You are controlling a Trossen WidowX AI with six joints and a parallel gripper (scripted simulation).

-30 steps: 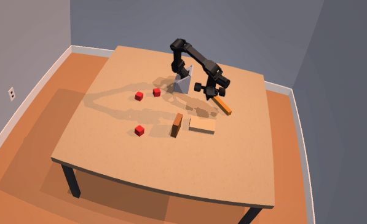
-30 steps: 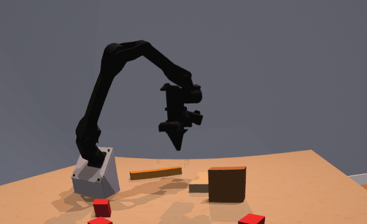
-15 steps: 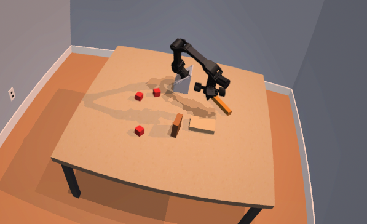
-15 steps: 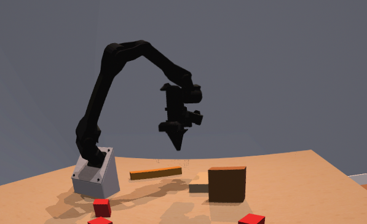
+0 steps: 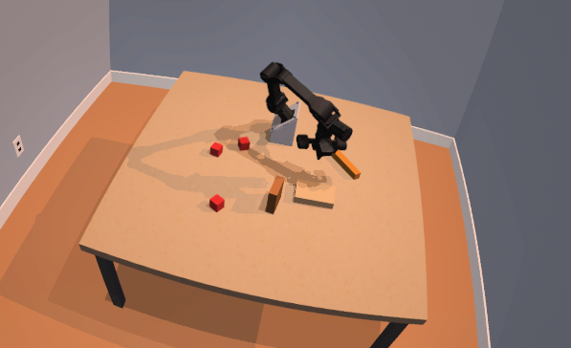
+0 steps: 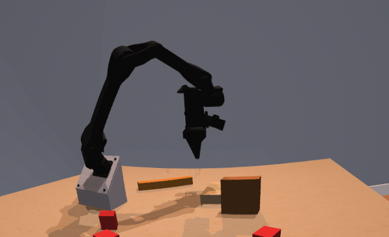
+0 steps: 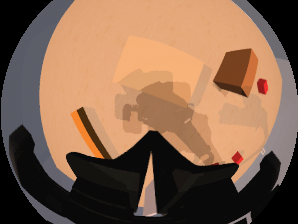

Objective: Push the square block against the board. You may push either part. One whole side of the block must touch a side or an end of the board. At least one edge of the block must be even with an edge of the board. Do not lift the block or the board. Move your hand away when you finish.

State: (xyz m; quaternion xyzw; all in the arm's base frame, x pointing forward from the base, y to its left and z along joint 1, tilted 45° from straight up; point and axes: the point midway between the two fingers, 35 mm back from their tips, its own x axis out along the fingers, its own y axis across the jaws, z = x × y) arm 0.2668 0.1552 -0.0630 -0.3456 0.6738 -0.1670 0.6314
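The brown square block [image 5: 274, 196] [image 6: 240, 196] [image 7: 235, 70] stands upright on its edge. The flat tan board [image 5: 315, 193] [image 6: 210, 199] [image 7: 155, 60] lies to its right in the top view. A narrow strip of table shows between them, and they look slightly turned to each other. In the exterior view the block hides part of the board. My gripper [image 5: 319, 156] [image 6: 197, 157] [image 7: 152, 134] is shut and empty. It points down, high above the table, on the arm-base side of the board, touching neither part.
An orange bar [image 5: 346, 165] [image 6: 164, 183] [image 7: 82, 127] lies near the board, on the side toward the arm base [image 5: 283, 132] [image 6: 96, 198]. Red cubes [image 5: 216, 203] [image 6: 108, 220] [image 7: 262, 86] stand on the block's far side from the board, two of them closer to the base. The arm's shadow crosses the board.
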